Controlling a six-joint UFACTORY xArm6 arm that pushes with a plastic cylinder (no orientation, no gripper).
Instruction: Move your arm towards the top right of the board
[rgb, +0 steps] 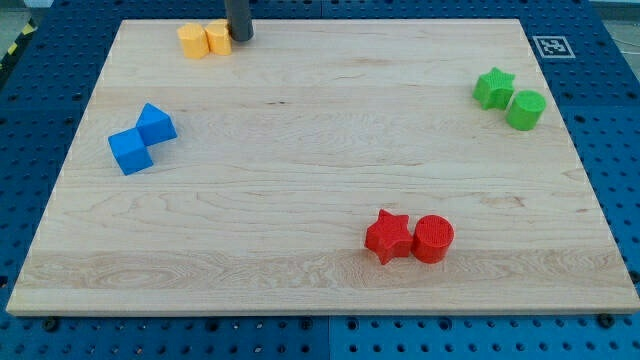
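Note:
My tip (240, 38) is at the view's top, left of centre, on the wooden board (320, 120). It touches the right side of a yellow block (219, 37), which sits against a second yellow block (193, 41) to its left. A green star (493, 88) and a green cylinder (525, 109) sit together near the board's right edge, toward the top right. The rod comes down from the top edge of the view.
Two blue blocks (155, 124) (130, 152) touch each other at the view's left. A red star (388, 236) and a red cylinder (433, 239) sit side by side at the bottom, right of centre. A printed marker (550, 46) is beyond the top right corner.

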